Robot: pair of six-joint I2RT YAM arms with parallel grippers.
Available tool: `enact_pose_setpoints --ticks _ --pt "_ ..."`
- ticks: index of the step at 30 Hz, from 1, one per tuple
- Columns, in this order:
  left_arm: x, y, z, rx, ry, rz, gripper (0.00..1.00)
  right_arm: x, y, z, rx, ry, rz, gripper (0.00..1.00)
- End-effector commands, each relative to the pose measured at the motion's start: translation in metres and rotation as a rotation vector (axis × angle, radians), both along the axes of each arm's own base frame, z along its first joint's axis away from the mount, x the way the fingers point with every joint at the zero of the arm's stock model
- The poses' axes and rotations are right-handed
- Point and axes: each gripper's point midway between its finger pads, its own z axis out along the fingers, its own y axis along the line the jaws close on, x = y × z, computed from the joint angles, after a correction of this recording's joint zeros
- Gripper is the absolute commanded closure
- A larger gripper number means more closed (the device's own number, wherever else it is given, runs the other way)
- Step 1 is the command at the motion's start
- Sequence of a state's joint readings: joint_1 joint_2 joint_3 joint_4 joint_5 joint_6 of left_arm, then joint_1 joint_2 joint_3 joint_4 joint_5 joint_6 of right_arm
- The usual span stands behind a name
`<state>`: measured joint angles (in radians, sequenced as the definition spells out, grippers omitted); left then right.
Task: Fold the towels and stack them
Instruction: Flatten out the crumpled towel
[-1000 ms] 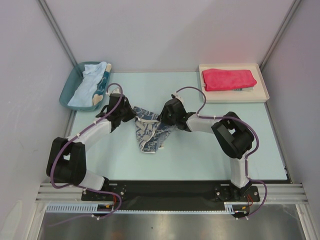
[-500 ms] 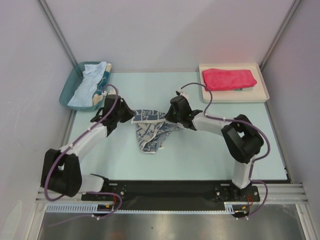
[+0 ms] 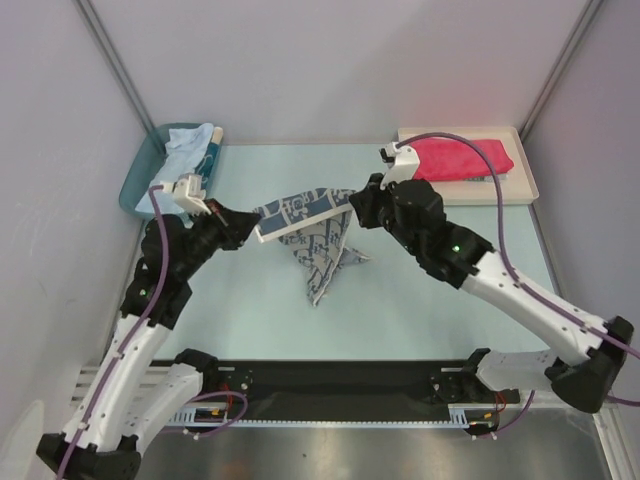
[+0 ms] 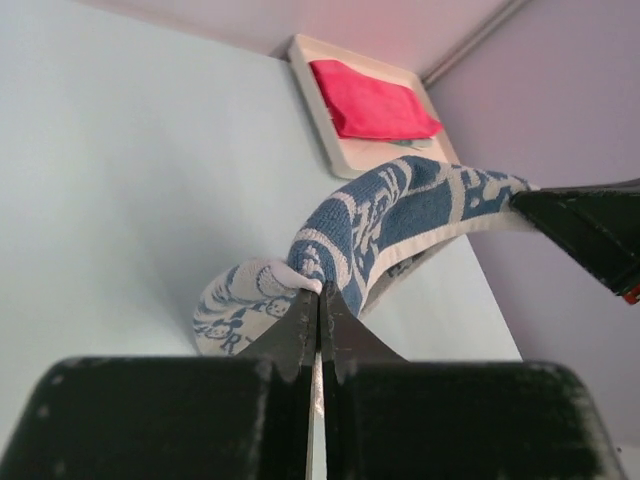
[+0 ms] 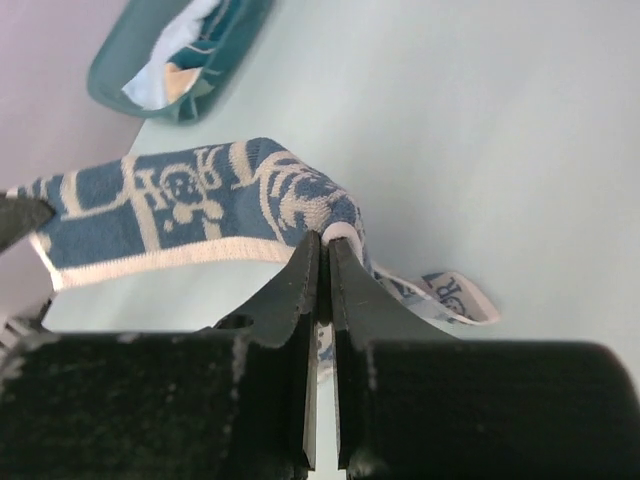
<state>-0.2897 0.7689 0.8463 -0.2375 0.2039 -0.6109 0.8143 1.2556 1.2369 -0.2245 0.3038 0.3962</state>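
Held for spreading: left fingers (image 4: 298, 335) and right fingers (image 5: 300, 300) each pinch a top corner of blue-and-white towel (image 3: 320, 255), stretched taut above desk (image 3: 420, 310), left of white tray (image 3: 528, 182), lower part hanging.

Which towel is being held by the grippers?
The blue-and-white patterned towel, stretched between the left gripper and right gripper. The red-pink towel lies in the white tray; the pale blue towel sits in the teal bin.
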Motion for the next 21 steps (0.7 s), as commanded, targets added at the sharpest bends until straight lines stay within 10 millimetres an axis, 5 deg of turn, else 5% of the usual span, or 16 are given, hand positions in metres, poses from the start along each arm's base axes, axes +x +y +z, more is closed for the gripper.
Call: enact_pose_setpoints --ticks 1,5,11,17,21 --pt "-0.034 -0.009 0.055 0.000 -0.152 -0.120 1.00 -0.030 -0.024 0.059 -0.067 -0.154 0.010 1.00" --pt "-0.074 -0.015 0.116 -0.040 -0.298 -0.221 0.99 -0.066 -0.038 0.119 -0.038 -0.266 0.043 1.00" --pt "-0.118 -0.009 0.179 -0.106 -0.435 -0.261 1.00 -0.109 -0.047 0.175 0.030 -0.332 0.130 1.00" --pt "-0.150 -0.002 0.215 -0.162 -0.509 -0.277 1.00 -0.140 -0.059 0.211 0.101 -0.376 0.179 1.00" --pt "-0.147 0.001 0.216 -0.177 -0.492 -0.254 1.00 -0.150 -0.058 0.218 0.120 -0.384 0.194 1.00"
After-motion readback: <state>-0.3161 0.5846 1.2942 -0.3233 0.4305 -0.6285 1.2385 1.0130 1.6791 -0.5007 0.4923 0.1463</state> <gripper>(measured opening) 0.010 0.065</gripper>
